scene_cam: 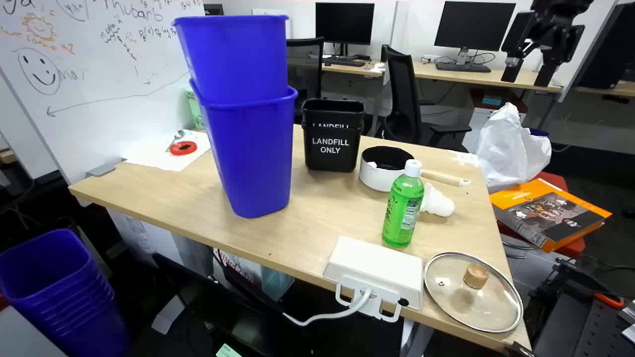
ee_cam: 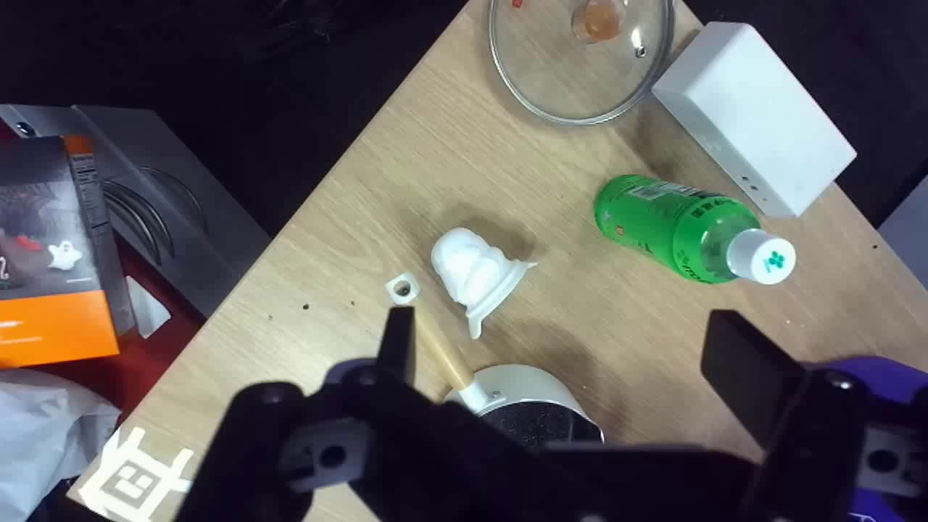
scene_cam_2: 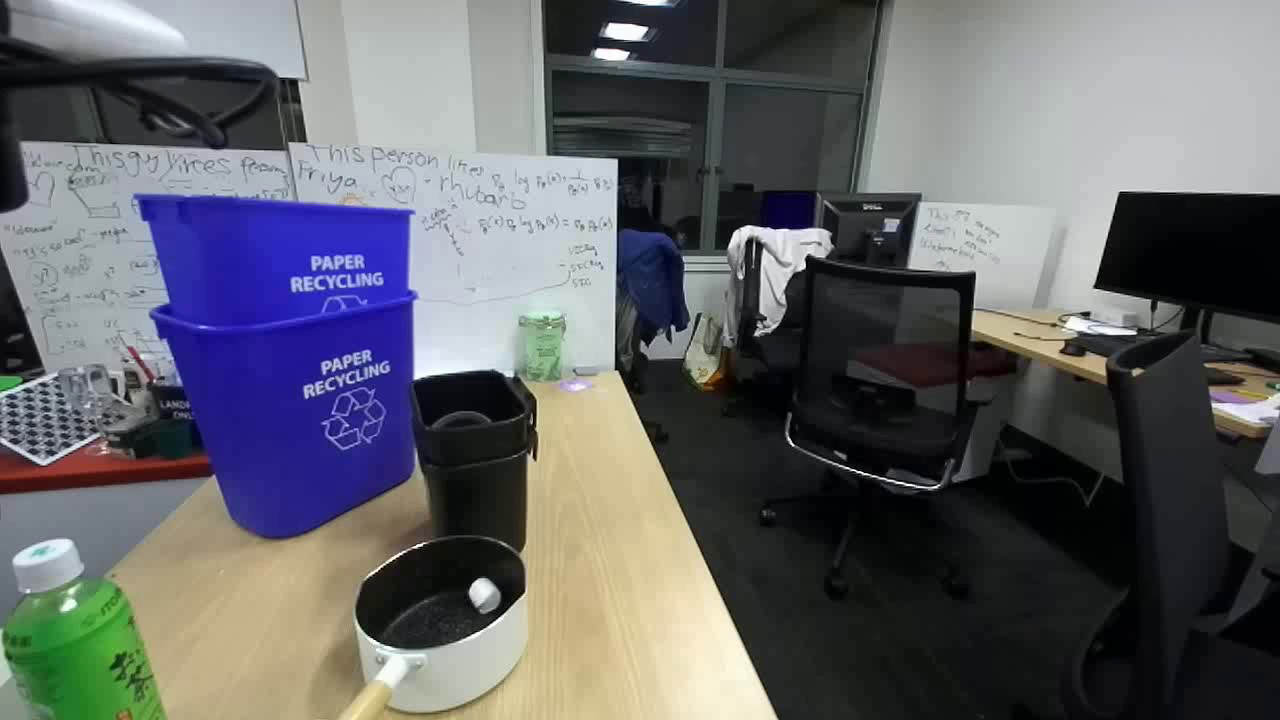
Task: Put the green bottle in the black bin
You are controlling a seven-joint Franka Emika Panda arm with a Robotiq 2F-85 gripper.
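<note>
The green bottle, with a white cap, stands upright on the table near the white box. It also shows at the lower left edge of an exterior view and in the wrist view. The black bin stands at the back of the table beside the blue bins; it looks like two nested bins. It also shows in an exterior view; in the wrist view it is hidden. My gripper is open and empty, high above the table. In the wrist view its fingers are wide apart, away from the bottle.
Tall stacked blue bins stand left of the black bin. A white pot with a wooden handle stands between bin and bottle. A white plastic piece lies behind the bottle. The white box and a glass lid lie at the table's edge.
</note>
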